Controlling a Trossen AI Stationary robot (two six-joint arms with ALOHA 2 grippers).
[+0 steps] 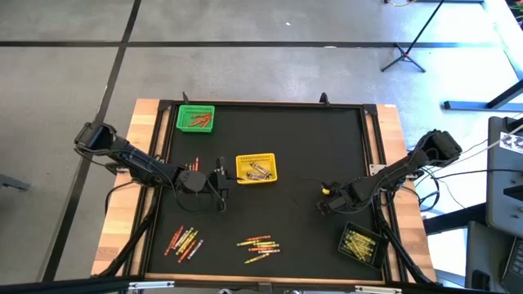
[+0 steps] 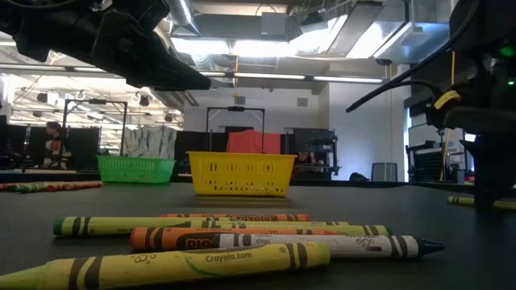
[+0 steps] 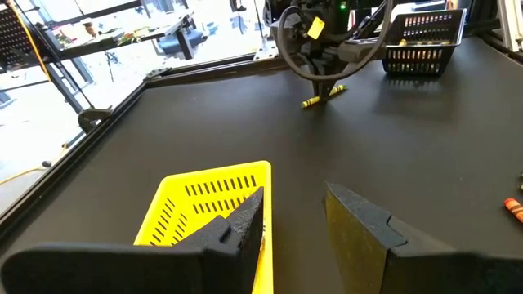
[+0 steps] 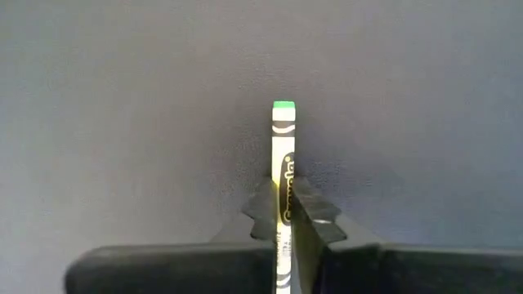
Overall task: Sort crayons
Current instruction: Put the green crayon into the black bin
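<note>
Where right tool (image 4: 288, 214) meets mat — clamped on green-tipped crayon (image 4: 283, 155), tip protruding.

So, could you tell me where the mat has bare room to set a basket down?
The widest free patch lies between the yellow basket, the mat's far right corner and the right gripper. A smaller one sits between the green basket and the yellow one. The near edge is crowded with crayons and the black basket.

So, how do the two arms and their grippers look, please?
Both arms are dark, jointed and slim, with black cables trailing from them. The left gripper has two thick, wedge-shaped black fingers with stepped inner edges. The right gripper has the same ridged black fingers, and a small yellow tag hangs near its wrist.
</note>
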